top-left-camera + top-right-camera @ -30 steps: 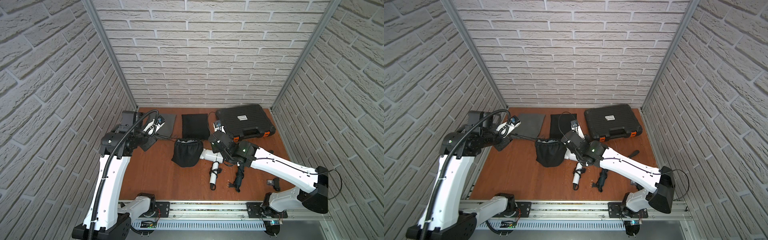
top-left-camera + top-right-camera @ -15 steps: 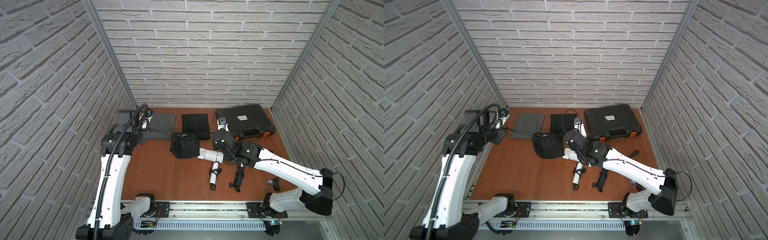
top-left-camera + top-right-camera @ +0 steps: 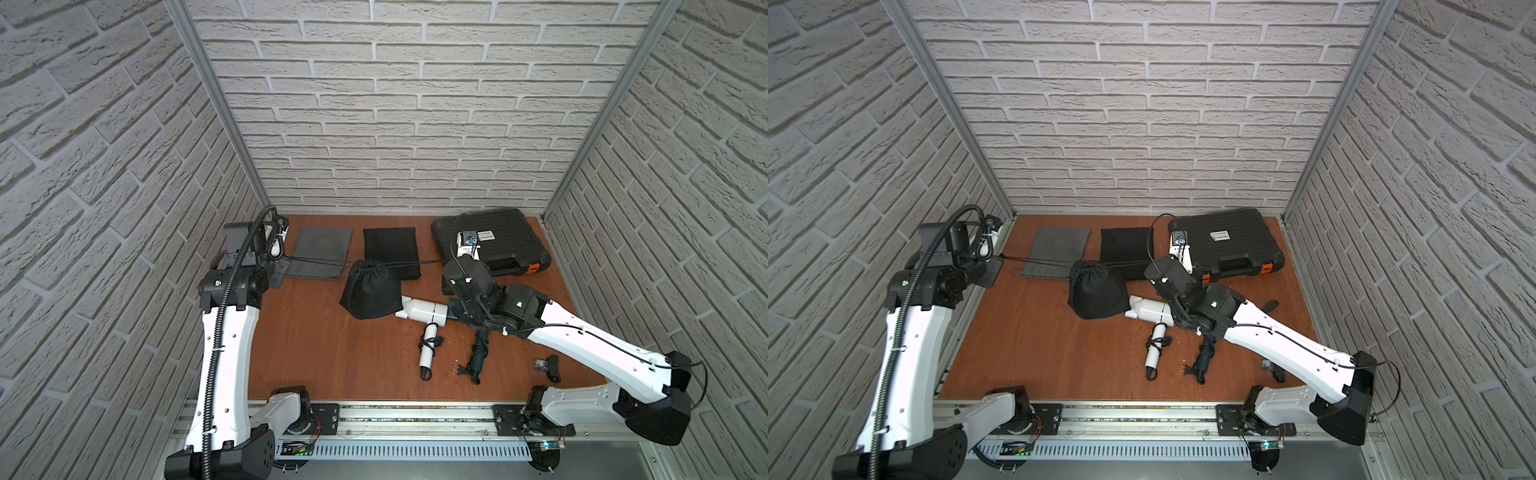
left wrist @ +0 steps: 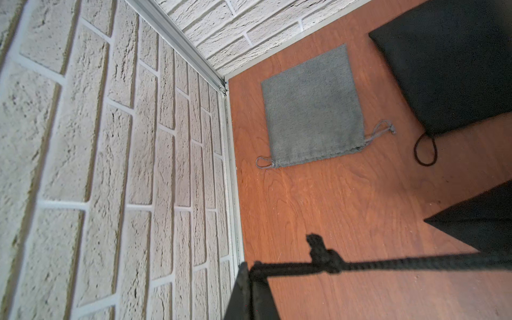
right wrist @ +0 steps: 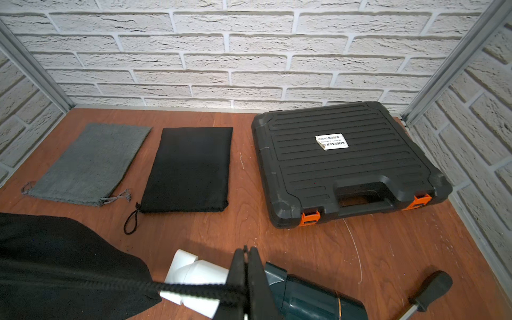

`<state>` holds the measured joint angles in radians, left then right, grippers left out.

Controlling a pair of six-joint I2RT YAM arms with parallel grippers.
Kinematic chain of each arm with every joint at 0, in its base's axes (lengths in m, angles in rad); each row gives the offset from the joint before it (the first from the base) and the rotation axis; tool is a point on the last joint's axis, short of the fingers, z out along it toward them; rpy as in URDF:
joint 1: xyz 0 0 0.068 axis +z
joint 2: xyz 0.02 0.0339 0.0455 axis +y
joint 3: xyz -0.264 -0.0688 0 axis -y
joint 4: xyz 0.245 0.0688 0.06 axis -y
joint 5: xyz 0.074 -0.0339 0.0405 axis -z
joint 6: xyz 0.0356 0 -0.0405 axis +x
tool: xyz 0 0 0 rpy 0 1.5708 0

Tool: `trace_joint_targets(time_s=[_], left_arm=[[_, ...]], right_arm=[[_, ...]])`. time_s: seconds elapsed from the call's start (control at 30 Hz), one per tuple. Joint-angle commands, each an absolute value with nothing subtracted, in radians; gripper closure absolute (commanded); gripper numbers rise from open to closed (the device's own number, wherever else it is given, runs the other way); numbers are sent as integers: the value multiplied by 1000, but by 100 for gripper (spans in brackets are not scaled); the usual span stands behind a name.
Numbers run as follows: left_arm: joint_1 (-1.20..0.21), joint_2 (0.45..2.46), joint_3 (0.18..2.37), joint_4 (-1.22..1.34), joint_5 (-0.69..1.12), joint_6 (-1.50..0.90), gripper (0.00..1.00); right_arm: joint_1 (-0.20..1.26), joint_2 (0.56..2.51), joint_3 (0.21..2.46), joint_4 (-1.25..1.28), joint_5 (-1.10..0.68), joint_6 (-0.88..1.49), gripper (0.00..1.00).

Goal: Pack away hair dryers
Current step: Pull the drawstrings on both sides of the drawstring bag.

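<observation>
Left gripper clamped on taut drawstring, right gripper clamped on same drawstring opposite, cinched black pouch between, white hair dryer just beside pouch at 4 o'clock, teal hair dryer at white's 4 o'clock.

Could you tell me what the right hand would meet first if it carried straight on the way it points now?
Probably bare table in the gap between the flat black pouch and the hard case. The right hand, shut on a drawstring, seems aimed there, though depth is unclear.
</observation>
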<state>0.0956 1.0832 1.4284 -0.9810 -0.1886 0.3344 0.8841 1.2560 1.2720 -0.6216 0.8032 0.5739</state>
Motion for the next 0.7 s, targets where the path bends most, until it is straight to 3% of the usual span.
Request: trace_joint_targets(time_s=[0.0, 0.67], left_arm=[[164, 1064, 1424, -885, -266, 297, 100], [233, 1058, 1412, -873, -221, 307, 100]], right_arm=[[826, 1188, 1244, -679, 923, 618, 97], [775, 1133, 1194, -710, 917, 645, 97]])
